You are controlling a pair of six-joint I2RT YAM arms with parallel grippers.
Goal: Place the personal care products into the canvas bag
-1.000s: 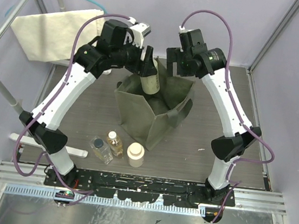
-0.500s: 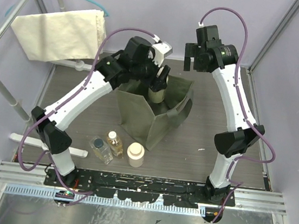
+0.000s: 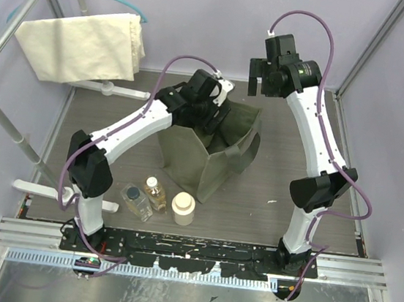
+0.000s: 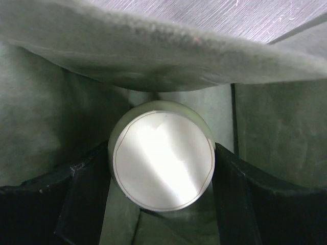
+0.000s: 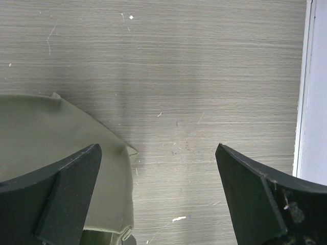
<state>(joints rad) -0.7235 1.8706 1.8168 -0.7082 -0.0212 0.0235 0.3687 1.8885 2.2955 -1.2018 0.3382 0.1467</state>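
The olive-green canvas bag [image 3: 193, 161] stands open mid-table. My left gripper [image 3: 209, 121] reaches down into its mouth. In the left wrist view it [image 4: 161, 176] is shut on the olive-yellow bottle [image 4: 162, 148], whose round pale end faces the camera, with the bag's fabric walls [image 4: 153, 56] all around. The clear dark-capped bottle [image 3: 135, 200], the amber bottle with white cap [image 3: 155, 193] and the squat cream bottle [image 3: 182, 208] stand in front of the bag. My right gripper [image 3: 267, 85] is raised behind the bag, open and empty [image 5: 157, 150], over the bag's corner [image 5: 61, 127].
A cream cloth bag [image 3: 82, 42] hangs from a hanger on a rail at the back left. A flat white strip [image 3: 103, 204] lies left of the three bottles. A white wall edge [image 5: 306, 87] borders the table on the right.
My left gripper has carried the olive-yellow bottle from above the bag down into it. My right gripper moved away from the bag's rim, then stayed still.
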